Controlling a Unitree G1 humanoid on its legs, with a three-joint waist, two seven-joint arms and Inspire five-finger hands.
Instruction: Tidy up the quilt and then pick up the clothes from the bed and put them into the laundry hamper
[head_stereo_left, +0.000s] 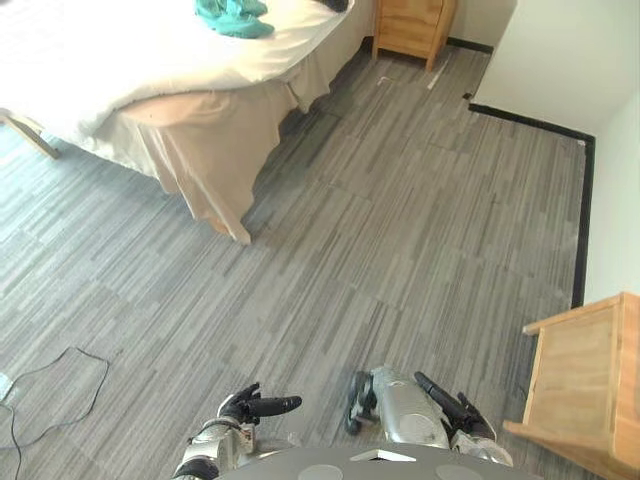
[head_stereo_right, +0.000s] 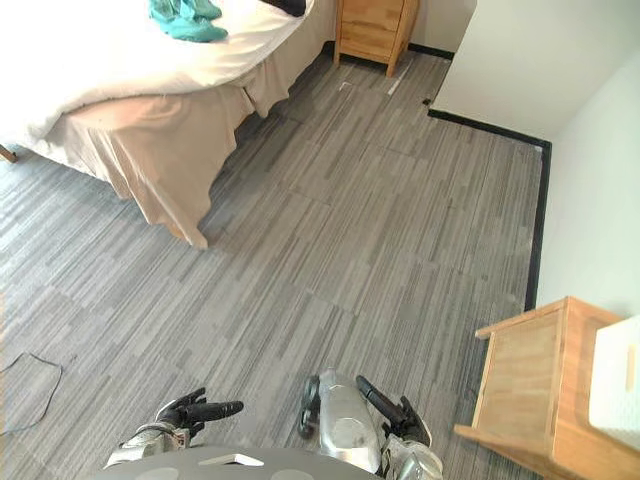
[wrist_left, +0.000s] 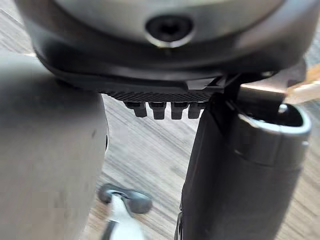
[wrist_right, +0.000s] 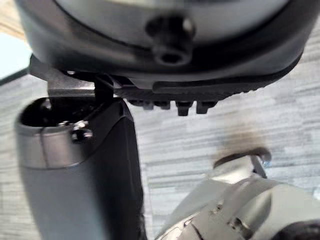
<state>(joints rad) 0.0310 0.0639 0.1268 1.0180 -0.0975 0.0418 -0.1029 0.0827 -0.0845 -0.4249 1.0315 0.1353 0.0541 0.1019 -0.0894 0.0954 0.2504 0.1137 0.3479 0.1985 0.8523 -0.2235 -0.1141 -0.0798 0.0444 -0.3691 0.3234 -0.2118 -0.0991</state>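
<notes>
The bed, with a white quilt and a beige skirt, stands far off at the upper left. On the quilt lie teal clothes, with a dark garment beside them at the top edge. Both hands hang low, far from the bed, and hold nothing. My left hand has its fingers straight. My right hand is also open. In the wrist views the left hand and the right hand have only striped floor in front of them.
A wooden nightstand stands beside the bed's head. A wooden cabinet stands at the lower right, with a white container on it. White walls with a black skirting close the right side. Grey striped floor lies between.
</notes>
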